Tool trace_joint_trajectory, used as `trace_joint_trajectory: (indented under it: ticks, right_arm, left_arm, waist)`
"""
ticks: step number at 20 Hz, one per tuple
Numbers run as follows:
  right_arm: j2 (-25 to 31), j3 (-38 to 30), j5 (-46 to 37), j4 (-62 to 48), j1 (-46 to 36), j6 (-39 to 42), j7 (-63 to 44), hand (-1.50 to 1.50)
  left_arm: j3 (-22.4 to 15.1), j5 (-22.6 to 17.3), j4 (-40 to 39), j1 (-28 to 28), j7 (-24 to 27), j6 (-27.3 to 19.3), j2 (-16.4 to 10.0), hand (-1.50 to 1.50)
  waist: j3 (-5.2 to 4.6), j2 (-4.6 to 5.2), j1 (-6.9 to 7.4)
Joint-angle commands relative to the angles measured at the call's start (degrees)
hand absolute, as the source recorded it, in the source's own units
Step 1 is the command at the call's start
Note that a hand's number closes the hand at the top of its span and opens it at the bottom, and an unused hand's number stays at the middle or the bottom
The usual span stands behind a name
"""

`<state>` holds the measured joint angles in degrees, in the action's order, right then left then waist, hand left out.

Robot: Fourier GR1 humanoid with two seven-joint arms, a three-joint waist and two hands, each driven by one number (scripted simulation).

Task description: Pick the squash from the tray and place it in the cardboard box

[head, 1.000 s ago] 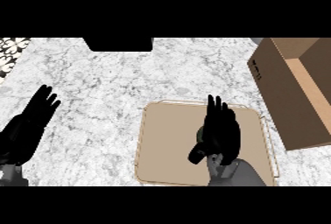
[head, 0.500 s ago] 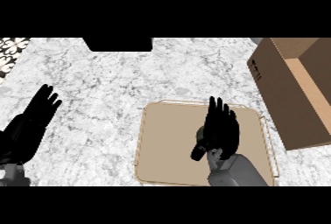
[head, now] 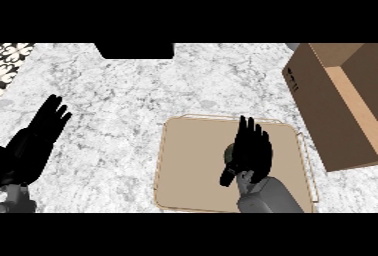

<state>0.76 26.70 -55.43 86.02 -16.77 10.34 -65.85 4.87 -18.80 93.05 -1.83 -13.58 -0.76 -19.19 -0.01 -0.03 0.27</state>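
Covering most of the squash, the right hand lies over the tray, fingers straight and spread, curled round nothing. Only a dull green sliver of the squash shows at the hand's left edge, near the tray's middle. Whether the palm touches it cannot be told. The box stands open just right of the tray. The left hand rests open at the counter's left edge.
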Motion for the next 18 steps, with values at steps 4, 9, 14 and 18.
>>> trace_joint_trajectory:
  ticks: [4,9,14,18]
  right_arm:
    - [-0.7,0.0,3.3,-5.3,-4.4,-0.7,-9.5,-1.50]
    - [-0.7,1.2,0.4,-2.2,2.1,-1.9,-8.0,-1.50]
    - [-0.7,2.3,1.1,-6.7,-1.0,-3.6,-8.3,-1.50]
    - [-0.7,0.8,-2.0,-6.6,-2.9,-2.7,-3.0,1.50]
  left_arm:
    - [-0.8,1.4,3.5,1.4,-1.2,-0.5,1.5,0.00]
    - [0.7,1.4,1.4,0.8,-1.5,0.8,0.6,0.00]
    - [1.9,0.7,-0.6,-1.5,-2.1,2.2,0.6,0.00]
    - [2.9,1.9,-1.2,-1.1,-0.6,2.5,2.1,0.00]
  waist:
    - [0.02,0.02,0.34]
    - [0.01,-0.06,-0.17]
    - [0.01,0.02,-0.03]
    - [0.01,0.00,-0.08]
